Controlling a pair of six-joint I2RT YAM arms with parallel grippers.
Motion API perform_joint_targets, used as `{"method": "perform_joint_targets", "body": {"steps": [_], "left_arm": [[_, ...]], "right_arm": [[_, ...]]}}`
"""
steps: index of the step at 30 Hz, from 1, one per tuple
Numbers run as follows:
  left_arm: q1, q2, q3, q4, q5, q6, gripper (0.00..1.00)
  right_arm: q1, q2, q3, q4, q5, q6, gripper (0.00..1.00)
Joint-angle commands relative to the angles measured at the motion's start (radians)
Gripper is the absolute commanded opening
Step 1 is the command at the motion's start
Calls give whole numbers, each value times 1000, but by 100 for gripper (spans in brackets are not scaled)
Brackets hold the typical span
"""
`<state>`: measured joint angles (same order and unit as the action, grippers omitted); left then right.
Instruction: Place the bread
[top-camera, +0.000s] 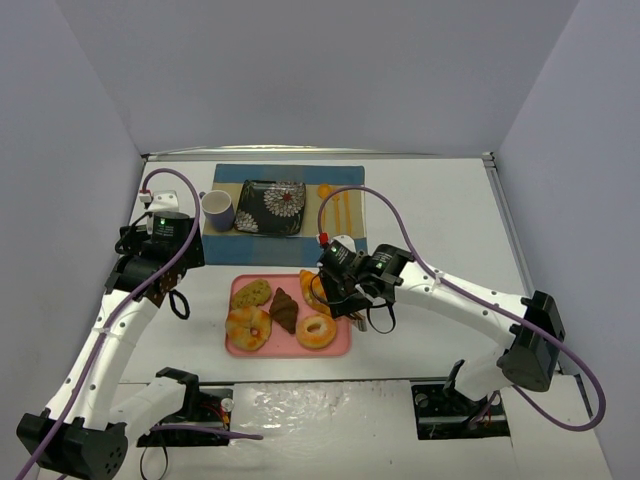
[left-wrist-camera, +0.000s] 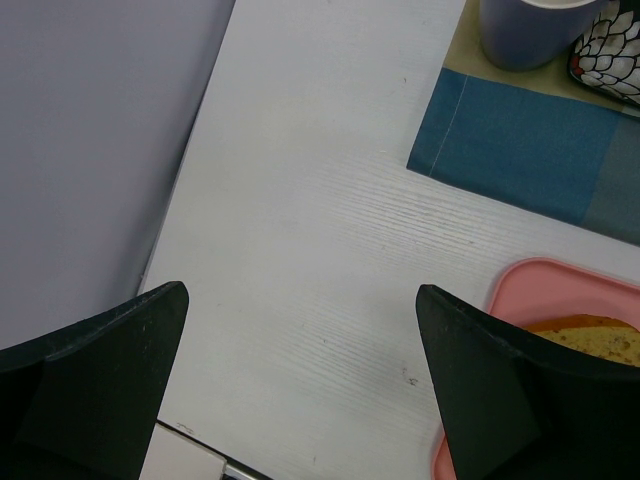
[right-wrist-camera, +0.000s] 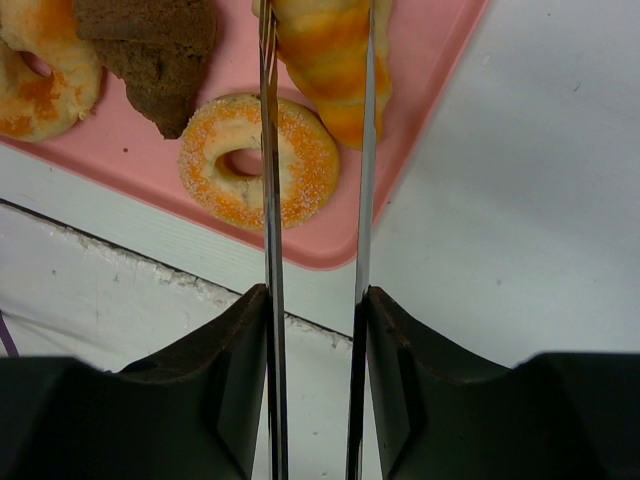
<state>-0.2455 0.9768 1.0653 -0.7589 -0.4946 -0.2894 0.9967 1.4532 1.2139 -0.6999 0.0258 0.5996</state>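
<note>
White tabletop boxed in by grey walls. Nearest, at lower centre of the top view: pink tray (top-camera: 290, 347) with sugar ring donut (top-camera: 316, 331), glazed donut (top-camera: 248, 327), brown pastry (top-camera: 284, 309) and greenish bun (top-camera: 251, 293). Striped bread (right-wrist-camera: 325, 60) at the tray's right edge, just past the sugar donut.

Right gripper (right-wrist-camera: 315, 310) clamped on metal tongs (right-wrist-camera: 268, 200). Blades held slightly apart, one at each flank of the bread. Actual pinch not confirmable. Bread straight ahead of the fingers, at top centre of the wrist view, long axis in line with the blades.

Left gripper (left-wrist-camera: 300, 300) spread wide, holding nothing, over bare table left of the tray. Right arm clearly the nearer one.

Farther up: blue placemat (top-camera: 340, 210) with dark patterned plate (top-camera: 272, 208) and cup (top-camera: 218, 210). Plate probably the drop spot, up and left of the bread in the top view.
</note>
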Motion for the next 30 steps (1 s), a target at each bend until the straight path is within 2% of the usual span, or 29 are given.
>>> {"method": "perform_joint_targets", "body": {"steps": [1, 11, 19, 26, 30], "left_arm": [[6, -14, 19, 14, -13, -11, 97], [6, -21, 18, 5, -24, -14, 97], [6, -30, 10, -5, -13, -45, 97], [5, -41, 6, -11, -10, -54, 97], [5, -40, 18, -13, -19, -51, 97]], "right_arm": [[11, -7, 83, 14, 52, 4, 0], [14, 45, 275, 2, 161, -40, 0], [-18, 320, 612, 25, 267, -149, 0], [-172, 574, 975, 89, 204, -206, 0], [-236, 683, 1086, 117, 168, -226, 0]]}}
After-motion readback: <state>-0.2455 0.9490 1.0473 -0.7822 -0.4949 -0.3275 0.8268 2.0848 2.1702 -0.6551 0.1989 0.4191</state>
